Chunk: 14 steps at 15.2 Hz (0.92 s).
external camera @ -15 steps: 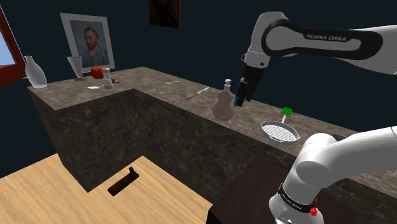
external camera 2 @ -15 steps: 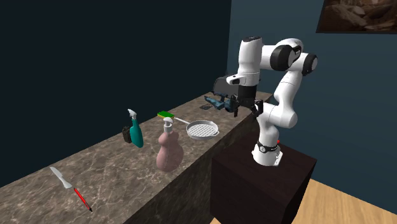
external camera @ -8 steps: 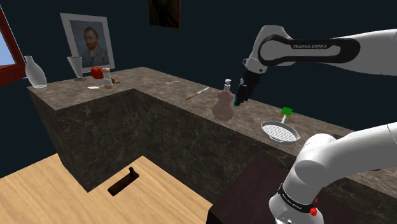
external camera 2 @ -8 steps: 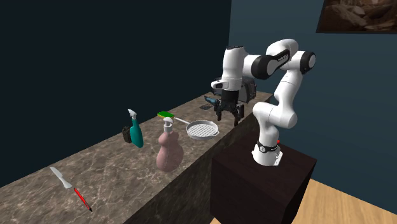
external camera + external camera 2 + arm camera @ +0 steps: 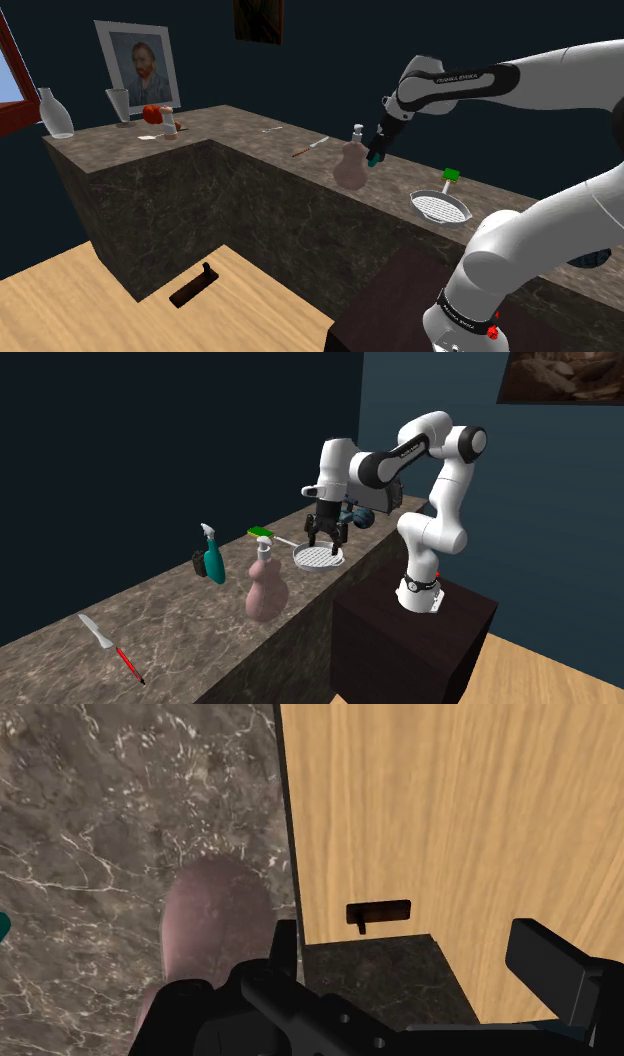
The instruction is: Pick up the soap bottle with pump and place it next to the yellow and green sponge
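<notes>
Aloft, gripper spread wide, clasping nothing, pink pump bottle upright on counter, perforated pan nearby

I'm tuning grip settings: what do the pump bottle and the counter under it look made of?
Pump bottle: matte dusty pink, somewhat see-through; could be glass or translucent plastic. Counter: dark brown stone, seemingly marble, given the pale veins across its top.

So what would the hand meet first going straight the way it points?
The hand would likely meet the marble counter near its front edge, just beside the pink pump bottle; depth is unclear.
</notes>
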### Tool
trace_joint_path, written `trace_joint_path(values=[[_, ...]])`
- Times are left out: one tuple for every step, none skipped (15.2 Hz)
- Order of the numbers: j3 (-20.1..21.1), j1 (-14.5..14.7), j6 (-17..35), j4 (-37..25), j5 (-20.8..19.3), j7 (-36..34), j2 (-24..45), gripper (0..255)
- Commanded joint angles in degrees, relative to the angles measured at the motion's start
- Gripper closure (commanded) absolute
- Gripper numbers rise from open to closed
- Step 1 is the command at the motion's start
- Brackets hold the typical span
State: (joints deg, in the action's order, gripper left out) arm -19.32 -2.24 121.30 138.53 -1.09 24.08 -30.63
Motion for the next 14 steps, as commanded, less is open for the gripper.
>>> trace_joint_path(values=[[-2.4,0.4,3.7,-0.5,0.9,2.8,2.6,0],[-3.7,0.7,5.4,-1.2,1.7,4.5,4.2,0],[-5.1,1.1,6.9,-2.0,2.6,6.2,5.9,0],[-6.5,1.6,8.4,-2.8,3.7,8.0,7.6,0],[-7.9,2.1,9.8,-3.8,5.0,9.9,9.3,0],[-9.4,2.8,11.1,-4.8,6.5,11.9,11.2,0],[-10.9,3.4,12.3,-5.9,8.3,14.0,13.0,0],[-12.4,4.2,13.3,-7.1,10.2,16.3,15.0,0],[-14.0,4.9,14.2,-8.5,12.5,18.7,17.0,0],[-15.5,5.6,15.0,-9.9,15.0,21.3,19.1,0],[-15.8,5.7,15.1,-10.3,15.8,22.0,19.7,0],[-15.9,6.0,15.8,-10.2,16.4,22.5,20.4,0],[-16.0,6.2,16.4,-10.1,17.1,22.9,21.0,0],[-16.2,6.4,17.0,-9.9,17.8,23.4,21.7,0]])
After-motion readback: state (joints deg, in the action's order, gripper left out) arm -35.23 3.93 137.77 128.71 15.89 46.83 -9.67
